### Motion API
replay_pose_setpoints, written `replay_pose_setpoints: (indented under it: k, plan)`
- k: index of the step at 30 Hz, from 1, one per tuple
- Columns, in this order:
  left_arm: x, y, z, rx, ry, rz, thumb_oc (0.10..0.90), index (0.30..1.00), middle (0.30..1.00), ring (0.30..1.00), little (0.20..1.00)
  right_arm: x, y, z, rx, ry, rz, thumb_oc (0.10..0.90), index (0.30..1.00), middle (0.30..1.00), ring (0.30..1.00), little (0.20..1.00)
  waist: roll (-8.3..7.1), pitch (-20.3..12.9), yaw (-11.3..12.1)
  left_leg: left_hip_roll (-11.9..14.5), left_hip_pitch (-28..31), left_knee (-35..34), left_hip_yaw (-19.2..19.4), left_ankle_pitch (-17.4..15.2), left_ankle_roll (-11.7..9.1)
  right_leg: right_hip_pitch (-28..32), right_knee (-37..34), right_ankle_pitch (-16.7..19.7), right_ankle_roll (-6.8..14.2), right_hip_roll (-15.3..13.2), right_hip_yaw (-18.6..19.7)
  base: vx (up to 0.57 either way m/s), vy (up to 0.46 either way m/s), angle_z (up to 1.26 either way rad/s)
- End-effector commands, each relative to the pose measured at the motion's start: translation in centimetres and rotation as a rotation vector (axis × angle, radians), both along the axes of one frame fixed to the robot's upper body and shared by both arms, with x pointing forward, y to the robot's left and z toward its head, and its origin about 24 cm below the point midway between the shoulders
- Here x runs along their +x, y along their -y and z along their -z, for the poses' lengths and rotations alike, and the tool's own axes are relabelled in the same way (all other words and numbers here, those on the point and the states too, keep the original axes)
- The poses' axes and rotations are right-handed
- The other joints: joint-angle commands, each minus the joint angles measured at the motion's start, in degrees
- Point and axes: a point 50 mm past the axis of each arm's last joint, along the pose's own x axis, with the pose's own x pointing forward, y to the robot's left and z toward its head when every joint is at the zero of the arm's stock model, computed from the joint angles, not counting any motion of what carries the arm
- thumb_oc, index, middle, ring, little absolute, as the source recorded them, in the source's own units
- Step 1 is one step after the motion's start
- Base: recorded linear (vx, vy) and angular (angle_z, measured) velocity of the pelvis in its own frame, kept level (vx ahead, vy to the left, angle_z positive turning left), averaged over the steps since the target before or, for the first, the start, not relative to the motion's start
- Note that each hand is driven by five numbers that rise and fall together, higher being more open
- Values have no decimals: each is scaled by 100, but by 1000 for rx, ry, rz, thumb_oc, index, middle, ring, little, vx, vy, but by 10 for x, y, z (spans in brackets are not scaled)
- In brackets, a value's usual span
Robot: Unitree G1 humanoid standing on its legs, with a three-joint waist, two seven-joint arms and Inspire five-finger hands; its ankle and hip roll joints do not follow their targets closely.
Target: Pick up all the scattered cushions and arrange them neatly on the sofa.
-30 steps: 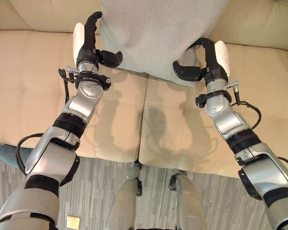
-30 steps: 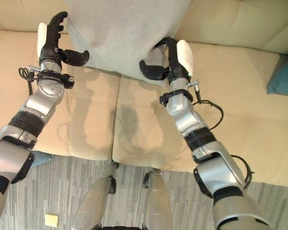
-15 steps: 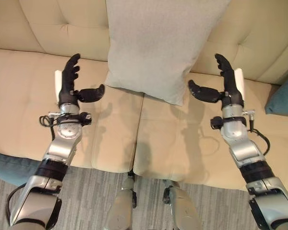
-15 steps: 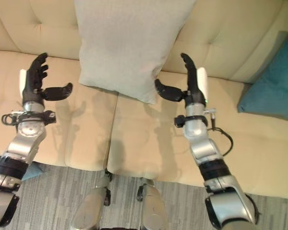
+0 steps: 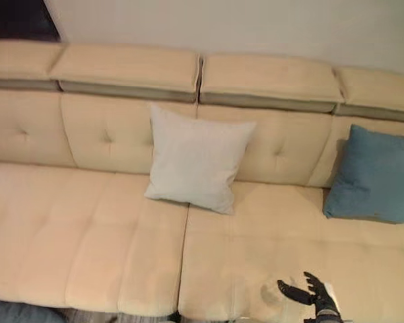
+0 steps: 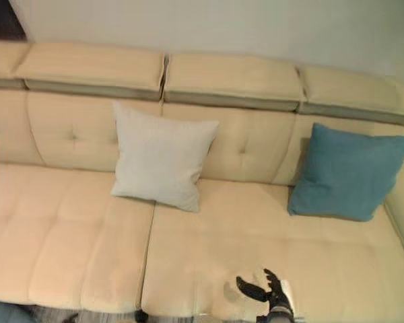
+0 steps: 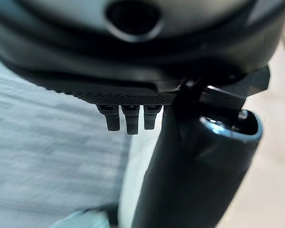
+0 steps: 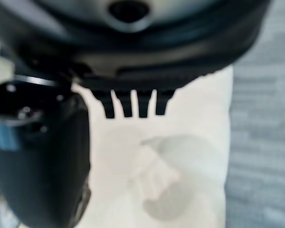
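We see the grey cushion [image 5: 197,159] propped upright against the sofa [image 5: 87,222] back so it stands neatly, blue cushion [image 5: 373,175] likewise, while our right hand [image 5: 312,294] hangs spread and empty, left hand [image 7: 133,114] relaxed too

Matt, seemingly leathery sofa [image 5: 87,222]; cloth cushions [image 5: 196,158]

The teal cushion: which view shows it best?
The right eye view: the whole teal cushion shows, propped upright against the sofa backrest at the robot's right. The left eye view crops its outer edge at the frame border. The wrist views look past each hand at floor and seat.
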Motion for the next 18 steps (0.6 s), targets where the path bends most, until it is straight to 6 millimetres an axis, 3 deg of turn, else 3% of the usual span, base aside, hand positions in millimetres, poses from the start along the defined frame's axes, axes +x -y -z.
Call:
replay_pose_setpoints:
  k: [1, 3, 6, 9, 12, 15, 18]
  plan:
    - [18, -23, -8, 107, 53, 7, 800, 900, 900, 900, 900, 36, 13, -22, -96, 137, -63, 800, 900, 900, 900, 900, -91, -29, 163, -204, -46, 187, -118, -804, 292, 90, 872, -963, 273, -198, -150, -87, -13, -26]
    - [30, -27, -11, 133, 77, 20, 800, 900, 900, 900, 900, 39, 7, -18, -86, 122, -77, 800, 900, 900, 900, 900, -90, 56, 174, -181, -79, 206, -166, -742, 280, 19, 1221, -1031, 287, -176, -36, -157, -65, -16]
    - [57, -36, -21, 198, 153, 51, 800, 900, 900, 900, 900, 51, 1, -18, -91, 134, -105, 800, 900, 900, 900, 900, -82, 235, 106, -133, -281, 304, -364, -582, 252, -173, 1977, -1230, 301, 16, 674, -244, -124, 14]
    - [78, -38, -31, 222, 230, 78, 800, 900, 900, 900, 900, 59, -2, -23, -102, 161, -129, 800, 900, 900, 900, 900, -111, 184, 106, -117, -684, 482, -611, -446, 187, -121, 2554, -1192, 223, 154, 1341, -254, -219, 32]
    - [94, -36, -38, 240, 289, 107, 800, 900, 900, 900, 900, 74, -6, -30, -121, 183, -177, 800, 900, 900, 900, 900, -226, 166, 158, -65, -1116, 585, -741, -172, 3, 270, 1898, -1687, 25, 307, 1628, -223, -275, 78]
    - [109, -33, -43, 235, 324, 148, 800, 900, 900, 900, 900, 86, -6, -37, -138, 220, -192, 800, 900, 900, 900, 900, -185, 230, 270, 55, -1634, 521, -884, 288, -167, 452, 1071, -1930, -192, 581, 1428, -297, -302, 35]
    - [122, -26, -46, 226, 362, 171, 800, 900, 900, 900, 900, 93, 0, -42, -180, 224, -207, 800, 900, 900, 900, 900, -51, 491, 279, 112, -1877, 309, -865, 536, -344, 321, 886, -1776, -289, 738, 1093, -356, -183, 72]
